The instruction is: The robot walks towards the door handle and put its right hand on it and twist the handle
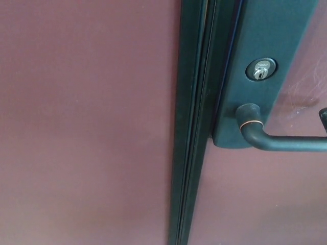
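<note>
Dark metal, the lever door handle [286,141] runs horizontally from its pivot toward 3 o'clock, its bent-back end a black sliver at the frame edge; my right robot hand [323,116] is out of view, grip state I cannot tell.

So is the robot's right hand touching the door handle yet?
Cannot tell. In the head view the right hand does not show, only the door handle's own black tip at the picture's edge; any contact lies out of frame.

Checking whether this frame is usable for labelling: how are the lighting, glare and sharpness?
Head view: soft, even light with no hard shadows; the silver keyhole glints; the handle is fairly sharp, the door panels slightly soft and grainy; the door handle is cropped at the edge.
</note>
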Robot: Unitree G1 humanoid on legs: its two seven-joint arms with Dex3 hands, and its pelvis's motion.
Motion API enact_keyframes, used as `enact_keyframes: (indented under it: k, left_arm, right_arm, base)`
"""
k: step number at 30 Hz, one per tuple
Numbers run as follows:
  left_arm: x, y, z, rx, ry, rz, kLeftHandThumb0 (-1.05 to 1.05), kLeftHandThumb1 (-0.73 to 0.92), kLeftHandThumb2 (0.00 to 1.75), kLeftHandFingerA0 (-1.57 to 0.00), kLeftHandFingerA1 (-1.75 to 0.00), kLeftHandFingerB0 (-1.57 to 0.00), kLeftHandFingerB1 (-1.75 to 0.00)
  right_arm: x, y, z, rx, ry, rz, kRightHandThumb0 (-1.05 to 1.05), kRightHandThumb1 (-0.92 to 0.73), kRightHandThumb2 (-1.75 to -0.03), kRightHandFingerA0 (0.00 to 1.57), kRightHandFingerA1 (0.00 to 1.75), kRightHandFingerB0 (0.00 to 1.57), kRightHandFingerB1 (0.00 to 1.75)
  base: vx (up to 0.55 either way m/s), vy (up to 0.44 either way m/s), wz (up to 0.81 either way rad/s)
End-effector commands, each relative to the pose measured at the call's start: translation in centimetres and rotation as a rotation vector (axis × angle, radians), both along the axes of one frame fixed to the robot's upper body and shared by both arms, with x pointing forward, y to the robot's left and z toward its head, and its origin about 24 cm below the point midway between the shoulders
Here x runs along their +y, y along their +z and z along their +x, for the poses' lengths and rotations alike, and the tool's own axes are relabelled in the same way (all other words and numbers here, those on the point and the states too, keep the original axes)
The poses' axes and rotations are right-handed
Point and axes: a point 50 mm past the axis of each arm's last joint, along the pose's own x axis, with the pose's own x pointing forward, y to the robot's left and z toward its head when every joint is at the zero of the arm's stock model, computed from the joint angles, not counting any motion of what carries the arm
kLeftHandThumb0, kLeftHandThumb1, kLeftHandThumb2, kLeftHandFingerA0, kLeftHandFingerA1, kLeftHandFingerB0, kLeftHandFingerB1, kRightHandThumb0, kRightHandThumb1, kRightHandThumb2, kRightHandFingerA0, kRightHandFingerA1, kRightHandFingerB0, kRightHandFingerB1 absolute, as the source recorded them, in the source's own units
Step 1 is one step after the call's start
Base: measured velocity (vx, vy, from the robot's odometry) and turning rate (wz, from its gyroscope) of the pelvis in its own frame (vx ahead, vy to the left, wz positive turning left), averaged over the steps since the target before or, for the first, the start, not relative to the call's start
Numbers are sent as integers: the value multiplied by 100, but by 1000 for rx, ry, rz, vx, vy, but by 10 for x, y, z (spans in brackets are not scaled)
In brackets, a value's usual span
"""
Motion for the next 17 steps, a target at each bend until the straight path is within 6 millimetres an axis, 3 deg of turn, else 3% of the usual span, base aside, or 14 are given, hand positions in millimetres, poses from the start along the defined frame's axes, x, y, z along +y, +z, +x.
enact_keyframes:
  k: [1, 7, 11, 14, 15, 17]
  left_arm:
    - [-15, -7, 6, -9, -4, -45, -34, 56, 57, -68, -52, -51, -40]
    - [-14, -7, 4, 5, -28, -27, -33, 57, 57, -69, -54, -52, -40]
    - [-14, -5, 14, -16, -40, -21, -33, 57, 57, -69, -54, -52, -40]
    - [-14, -5, 14, -17, -40, -21, -33, 57, 57, -69, -54, -52, -40]
    - [-15, -3, 22, -40, -35, -32, -33, 57, 57, -69, -54, -53, -40]
    - [-14, -2, 26, -39, -38, -34, -33, 57, 57, -68, -54, -53, -41]
  right_arm:
    - [17, -46, -34, 314, 243, -670, -69, -51, -80, 18, 42, 12, 38]
    - [19, -49, -47, 336, 269, -655, -69, -51, -80, 19, 43, 12, 38]
    - [18, -49, -42, 319, 262, -643, -63, -51, -79, 33, 47, 7, 37]
    - [18, -49, -42, 321, 265, -647, -63, -51, -79, 33, 47, 7, 37]
    - [18, -49, -37, 324, 267, -648, -63, -51, -79, 36, 48, 5, 31]
    - [18, -49, -38, 333, 262, -657, -63, -51, -78, 30, 46, 7, 30]
  base:
    - [0, 0, 0]
    - [0, 0, 0]
    - [0, 0, 0]
    - [0, 0, 0]
    - [0, 0, 0]
    - [0, 0, 0]
